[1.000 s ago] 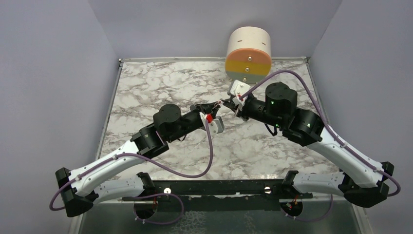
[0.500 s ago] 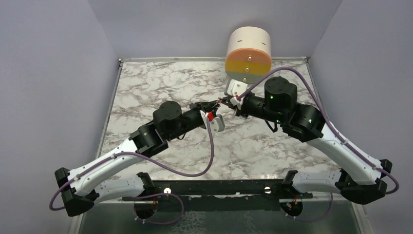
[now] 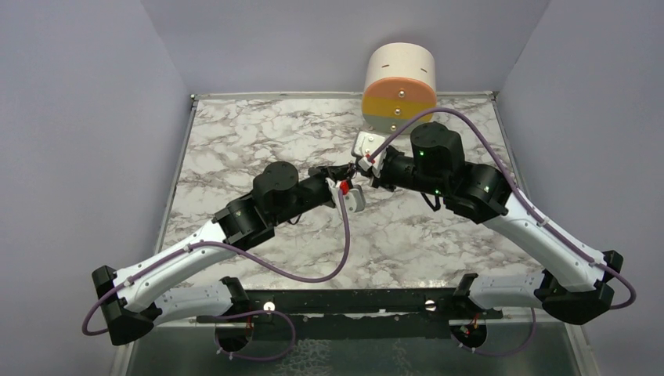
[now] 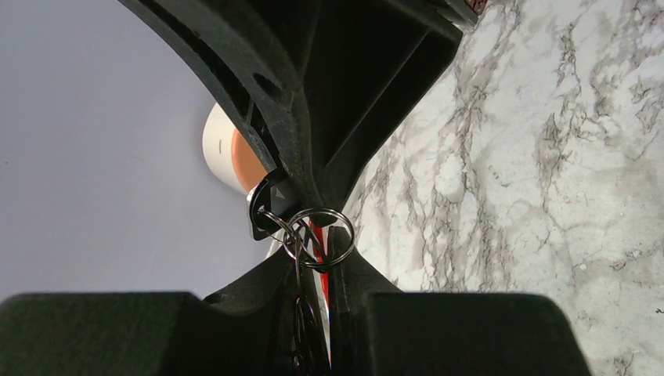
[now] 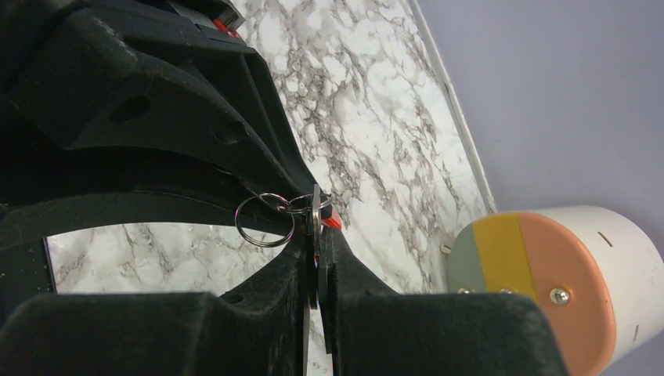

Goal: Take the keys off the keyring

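My left claw: clamped on the keyring, its red part in the grip, its ring sticking out. My right claw: pinched tight on a key, edge-on, just at that ring. Both meet above the marble table, mid-way. Beyond: banded cylinder at the far edge.

The keyring pokes up from the left gripper, clamped between its tips — the right gripper pinches in just above it. The marble table lies to its right.
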`<state>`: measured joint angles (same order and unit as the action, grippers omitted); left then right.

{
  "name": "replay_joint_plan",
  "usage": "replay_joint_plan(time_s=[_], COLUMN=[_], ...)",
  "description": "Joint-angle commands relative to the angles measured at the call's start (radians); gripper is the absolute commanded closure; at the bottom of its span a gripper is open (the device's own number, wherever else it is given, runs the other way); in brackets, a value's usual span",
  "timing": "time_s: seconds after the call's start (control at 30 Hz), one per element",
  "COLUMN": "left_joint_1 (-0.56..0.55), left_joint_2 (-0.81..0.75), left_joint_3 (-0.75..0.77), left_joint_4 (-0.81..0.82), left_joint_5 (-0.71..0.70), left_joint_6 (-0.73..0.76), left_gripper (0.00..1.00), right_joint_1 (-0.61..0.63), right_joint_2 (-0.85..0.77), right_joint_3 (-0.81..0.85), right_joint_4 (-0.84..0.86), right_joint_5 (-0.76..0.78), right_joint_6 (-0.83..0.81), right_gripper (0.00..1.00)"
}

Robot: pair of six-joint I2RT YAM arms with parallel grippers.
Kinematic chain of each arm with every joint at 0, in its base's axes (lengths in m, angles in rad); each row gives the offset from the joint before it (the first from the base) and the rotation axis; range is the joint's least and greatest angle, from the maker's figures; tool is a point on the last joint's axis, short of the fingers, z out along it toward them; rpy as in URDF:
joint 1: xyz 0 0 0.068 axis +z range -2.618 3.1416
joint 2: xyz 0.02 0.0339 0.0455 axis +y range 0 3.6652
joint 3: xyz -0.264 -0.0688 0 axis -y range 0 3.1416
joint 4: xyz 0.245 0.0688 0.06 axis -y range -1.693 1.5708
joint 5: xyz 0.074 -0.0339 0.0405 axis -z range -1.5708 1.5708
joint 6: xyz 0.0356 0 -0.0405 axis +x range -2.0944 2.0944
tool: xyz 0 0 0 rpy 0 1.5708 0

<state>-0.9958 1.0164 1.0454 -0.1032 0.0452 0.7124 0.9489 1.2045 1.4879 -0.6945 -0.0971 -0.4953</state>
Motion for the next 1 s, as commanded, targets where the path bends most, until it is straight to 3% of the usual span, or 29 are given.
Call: replay_joint_plan(time_s=[0.0, 0.97], left_joint_1=[0.000, 0.000], left_joint_2=[-0.021, -0.026], left_joint_3=[0.021, 0.011], left_joint_4=[0.029, 0.015], left_joint_5=[0.021, 0.032], left_joint_6=[0.007, -0.001], left_gripper=[1.00, 1.00], right_joint_1=[-0.001, -0.002], right_joint_2=[-0.031, -0.068], right_joint_3=[0.020, -0.004], right_joint_4=[0.000, 0.064], right_joint_5=[-0.013, 0.016], right_joint_6=[-0.011, -0.008], right_gripper=[0.92, 0.93])
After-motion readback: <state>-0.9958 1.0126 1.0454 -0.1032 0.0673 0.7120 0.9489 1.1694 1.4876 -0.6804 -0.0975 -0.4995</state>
